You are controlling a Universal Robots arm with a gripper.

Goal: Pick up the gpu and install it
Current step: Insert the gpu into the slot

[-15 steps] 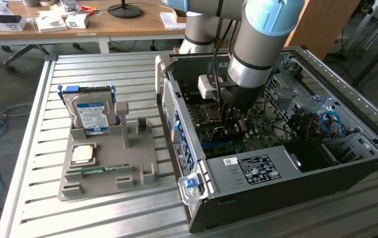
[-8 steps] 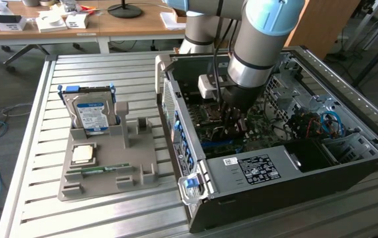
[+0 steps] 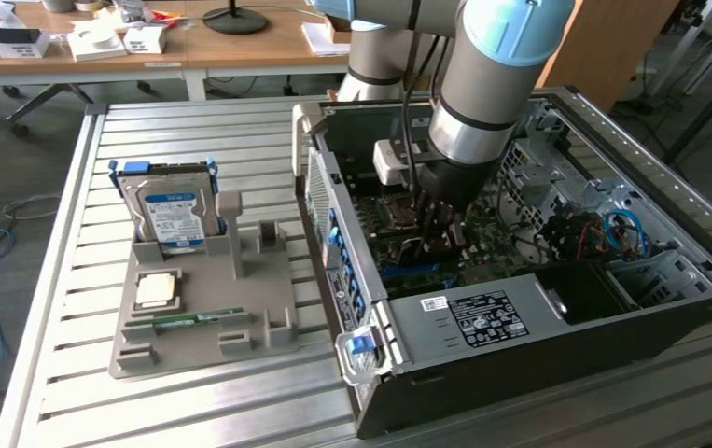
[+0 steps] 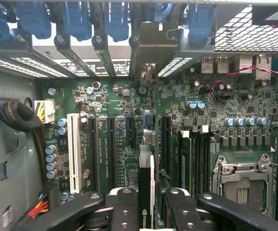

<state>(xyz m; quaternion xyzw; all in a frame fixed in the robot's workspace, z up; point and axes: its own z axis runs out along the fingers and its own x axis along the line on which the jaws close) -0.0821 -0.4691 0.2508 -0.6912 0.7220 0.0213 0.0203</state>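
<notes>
Inside the open computer case (image 3: 579,373) on the slatted counter (image 3: 69,280), the arm's fingers (image 4: 124,207) pinch the gpu (image 4: 146,173) edge-on from both sides. The card sits over the green motherboard (image 4: 115,96), in line with its black slots (image 4: 165,139). Whether it touches them I cannot tell.

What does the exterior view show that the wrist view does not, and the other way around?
Exterior view: the arm, a hard drive standing in a grey tray, and a memory stick lying in it. Wrist view: the fingers closed on the gpu, a white slot, the CPU socket. Both: the green motherboard.
</notes>
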